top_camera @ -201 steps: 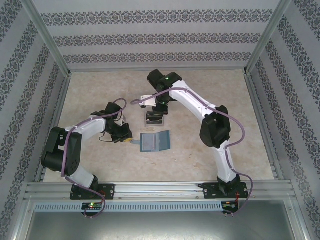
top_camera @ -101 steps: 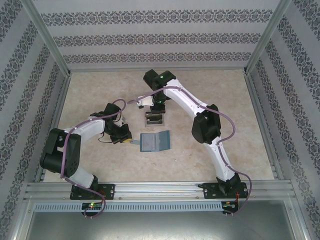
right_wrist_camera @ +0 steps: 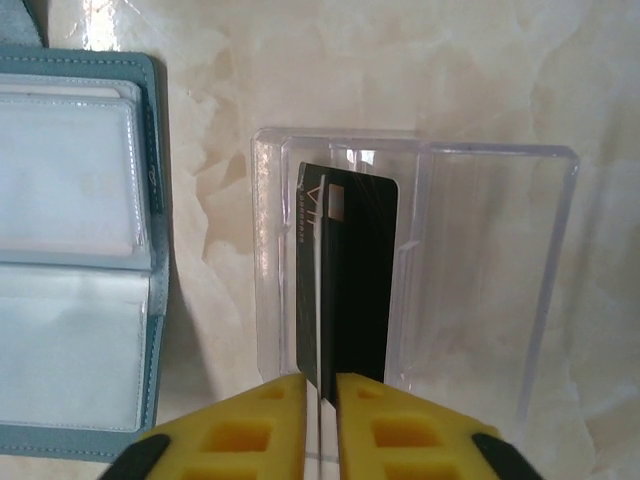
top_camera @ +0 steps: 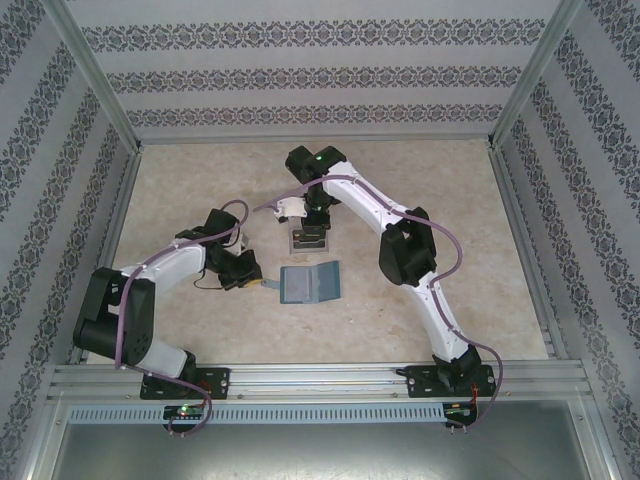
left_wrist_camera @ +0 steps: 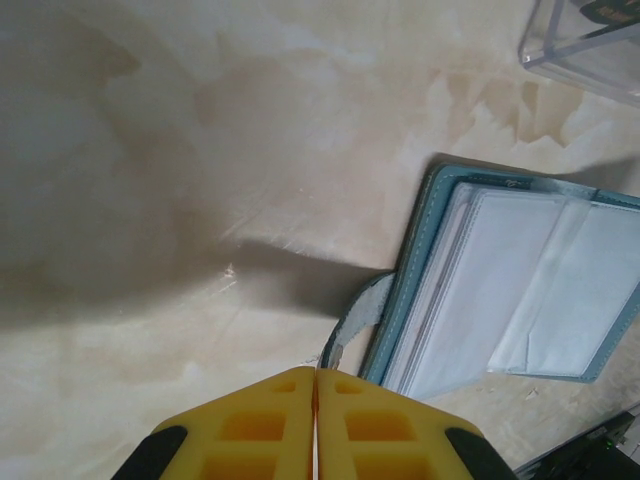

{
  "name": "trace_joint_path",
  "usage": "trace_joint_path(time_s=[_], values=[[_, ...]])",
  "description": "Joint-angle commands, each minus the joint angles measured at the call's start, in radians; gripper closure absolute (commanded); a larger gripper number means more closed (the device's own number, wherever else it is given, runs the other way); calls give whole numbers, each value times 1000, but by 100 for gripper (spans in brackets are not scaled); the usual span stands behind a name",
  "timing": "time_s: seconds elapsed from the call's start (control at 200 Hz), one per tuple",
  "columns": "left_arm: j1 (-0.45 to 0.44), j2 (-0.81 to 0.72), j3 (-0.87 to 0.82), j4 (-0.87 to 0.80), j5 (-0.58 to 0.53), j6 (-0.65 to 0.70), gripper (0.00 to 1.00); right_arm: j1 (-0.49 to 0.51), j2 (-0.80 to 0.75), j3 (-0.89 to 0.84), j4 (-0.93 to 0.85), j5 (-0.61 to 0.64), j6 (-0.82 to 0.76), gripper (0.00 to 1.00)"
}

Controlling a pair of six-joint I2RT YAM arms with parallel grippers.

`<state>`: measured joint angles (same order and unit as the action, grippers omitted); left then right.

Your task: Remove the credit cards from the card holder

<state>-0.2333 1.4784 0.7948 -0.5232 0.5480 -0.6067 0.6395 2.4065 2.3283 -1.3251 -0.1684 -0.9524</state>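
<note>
Black rectangular credit card (right_wrist_camera: 360,280) stands between the yellow pads of the right tool (right_wrist_camera: 328,388) over the clear plastic tray (right_wrist_camera: 560,300), jaws a sliver apart, and whether they grip it or merely flank it I cannot tell! The teal-blue fabric card holder (top_camera: 310,284) lies open on the marbled counter (top_camera: 450,200) at the tray's 6 o'clock, with the left tool (left_wrist_camera: 316,378) closed tight at its 9 o'clock, tips right by the short strap tab (left_wrist_camera: 352,318). Done well, I'd say, the right jaws spread wide and rise straight, so no pad drags the card over the wall.
</note>
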Motion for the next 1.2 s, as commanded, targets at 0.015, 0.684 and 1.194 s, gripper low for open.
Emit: trace_joint_path(time_s=[0.015, 0.684, 1.194], values=[[11, -49, -12, -17, -20, -2, 91, 11, 2, 31, -11, 34, 5, 76], [-8, -177, 64, -166, -93, 41, 90, 15, -265, -253, 277, 50, 173, 74], [-40, -125, 164, -195, -140, -23, 90, 20, -524, -639, 499, 0, 352, 73]])
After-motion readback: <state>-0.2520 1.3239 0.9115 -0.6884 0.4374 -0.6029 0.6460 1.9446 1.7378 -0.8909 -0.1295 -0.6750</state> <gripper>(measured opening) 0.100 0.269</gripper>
